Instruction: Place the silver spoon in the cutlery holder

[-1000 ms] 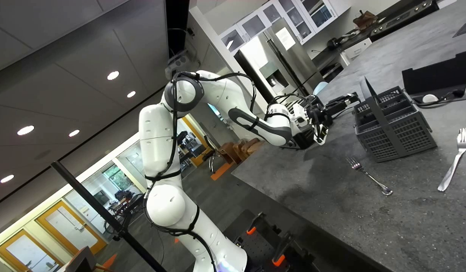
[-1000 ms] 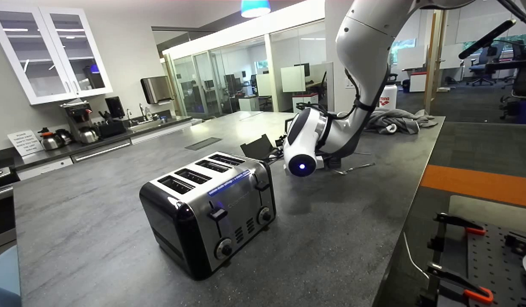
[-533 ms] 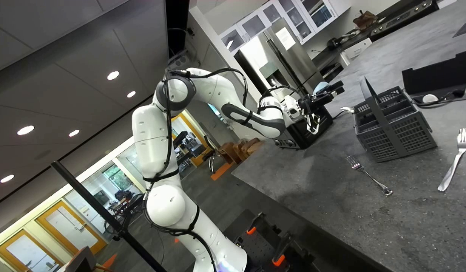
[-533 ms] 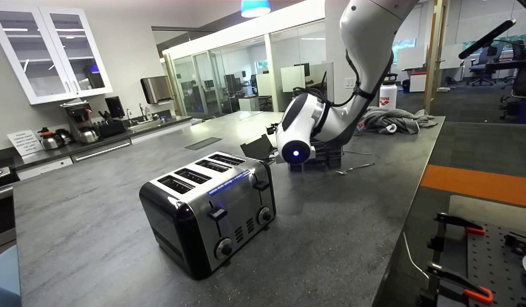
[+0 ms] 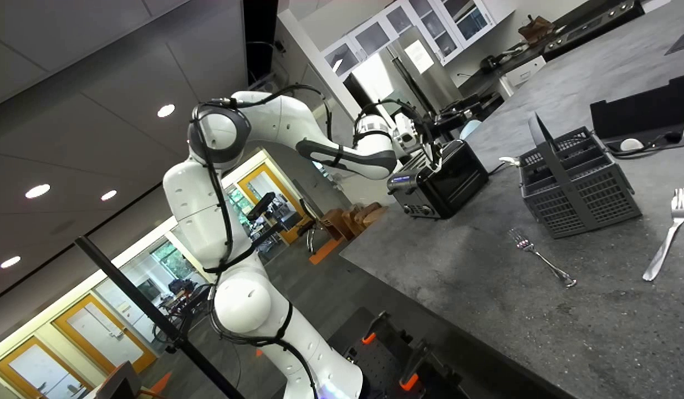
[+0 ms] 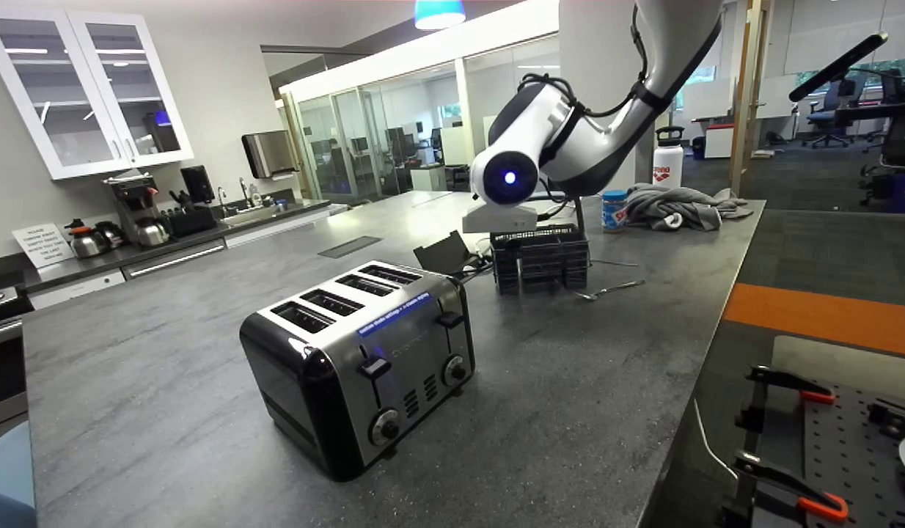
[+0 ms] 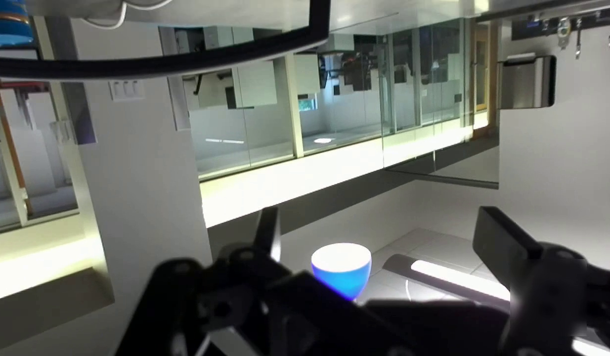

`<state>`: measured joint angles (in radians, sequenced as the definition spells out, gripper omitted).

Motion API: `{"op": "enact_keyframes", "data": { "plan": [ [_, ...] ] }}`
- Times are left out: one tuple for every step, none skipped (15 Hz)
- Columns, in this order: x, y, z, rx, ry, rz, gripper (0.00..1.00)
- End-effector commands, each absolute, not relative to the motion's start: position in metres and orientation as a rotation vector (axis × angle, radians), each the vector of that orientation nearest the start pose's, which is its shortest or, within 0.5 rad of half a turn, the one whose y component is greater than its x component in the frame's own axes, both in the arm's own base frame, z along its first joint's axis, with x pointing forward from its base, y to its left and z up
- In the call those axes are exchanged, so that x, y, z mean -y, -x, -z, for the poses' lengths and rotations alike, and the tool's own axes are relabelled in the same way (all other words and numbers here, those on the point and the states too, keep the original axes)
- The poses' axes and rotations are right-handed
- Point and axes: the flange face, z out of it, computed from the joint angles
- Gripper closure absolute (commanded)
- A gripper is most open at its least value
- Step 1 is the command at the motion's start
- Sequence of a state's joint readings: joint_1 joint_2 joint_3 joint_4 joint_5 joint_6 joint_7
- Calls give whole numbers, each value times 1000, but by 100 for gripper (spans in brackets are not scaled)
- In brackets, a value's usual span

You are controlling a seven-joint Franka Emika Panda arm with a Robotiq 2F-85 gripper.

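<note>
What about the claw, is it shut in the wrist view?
No, the claw is open: its fingers stand well apart in the wrist view, with the blue lamp showing between them.

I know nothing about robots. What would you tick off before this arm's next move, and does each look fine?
1. Fingers open, nothing between them: ok.
2. Cutlery holder upright on the counter: ok.
3. Silver spoon inside it: cannot tell; an unidentifiable shiny thing shows by the holder's rim.
4. Fingers apart from the holder: ok, a gap shows in an exterior view.
5. Arm apart from the toaster: ok.
6. Counter near the holder free of cutlery: not ok; a fork and another fork lie there.
</note>
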<state>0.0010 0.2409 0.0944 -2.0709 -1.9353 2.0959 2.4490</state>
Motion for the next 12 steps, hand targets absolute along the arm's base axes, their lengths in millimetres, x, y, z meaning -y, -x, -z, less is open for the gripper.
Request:
{"op": "enact_keyframes", "data": {
  "plan": [
    [-10,-577,-396,-1253,2586,2028,0],
    [-10,-572,-407,-1252,2617,1936,0],
    [-10,-569,-416,-1244,2647,1850,0],
    [-9,-565,-424,-1235,2682,1761,0],
    [-7,-562,-429,-1248,2715,1684,0],
    [-4,-560,-433,-1266,2758,1607,0],
    [-2,-557,-436,-1290,2803,1544,0],
    [0,-555,-437,-1316,2865,1479,0],
    [1,-554,-439,-1322,2900,1422,0],
    [2,-552,-441,-1317,2931,1372,0],
    [3,-552,-443,-1316,2954,1330,0],
    [3,-551,-445,-1312,2974,1297,0]
  ]
}}
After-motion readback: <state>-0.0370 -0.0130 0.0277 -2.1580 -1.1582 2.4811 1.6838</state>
